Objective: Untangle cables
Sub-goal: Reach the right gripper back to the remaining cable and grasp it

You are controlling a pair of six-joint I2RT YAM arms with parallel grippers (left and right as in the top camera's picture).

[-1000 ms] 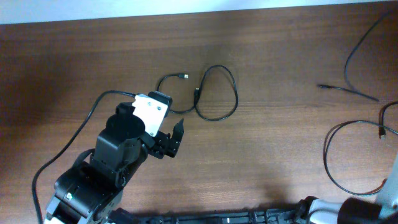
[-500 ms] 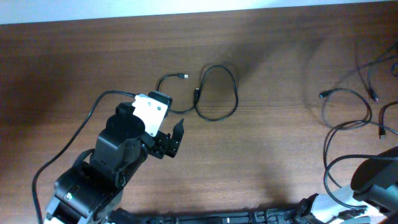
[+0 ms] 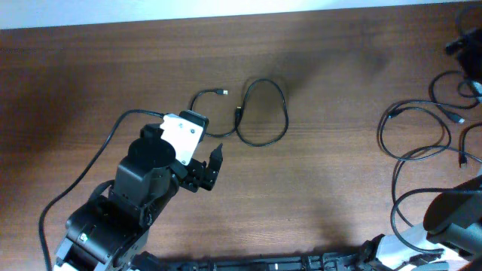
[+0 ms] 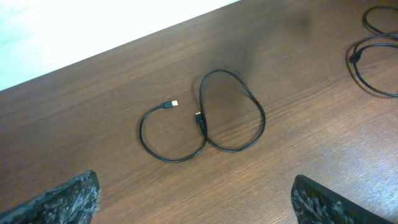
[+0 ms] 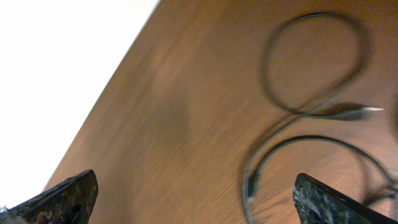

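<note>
Judging by the layout, the sorting step was in hand: one short USB cable (image 4: 199,118) lay alone in a loose figure-eight at mid-table, well apart from the tangled cables (image 3: 422,150) overlapping in loops at the right edge of the wooden table (image 3: 339,203). The left gripper (image 4: 199,200) hovered short of the lone cable, fingers spread wide and holding nothing. The right gripper (image 5: 202,199) also had its fingers apart and empty, above blurred loops of the tangle. The next move probably called for pinching a single strand near its plug and drawing it clear of its neighbours. No view showed both groups whole, while the left wrist view alone showed the USB plugs sharply.
</note>
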